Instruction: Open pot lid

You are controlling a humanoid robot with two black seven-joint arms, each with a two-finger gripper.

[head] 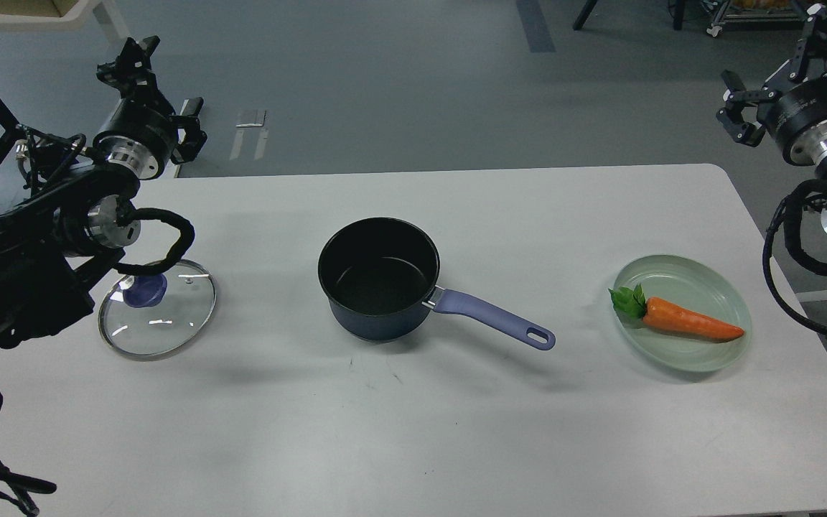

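Observation:
The dark blue pot [377, 283] with a purple handle [492, 319] stands uncovered at the middle of the white table [413, 431]. Its glass lid [169, 323] with a blue knob [144, 291] lies flat on the table to the left, apart from the pot. My left gripper [164, 97] is raised beyond the table's back left corner, behind the lid, open and empty. My left arm's cable loop hangs just over the knob. My right gripper [779, 68] is raised off the table's back right corner, open and empty.
A pale green plate [679, 266] with an orange toy carrot [690, 323] sits on the right side of the table. A white table leg and frame [169, 143] stand on the grey floor behind the left arm.

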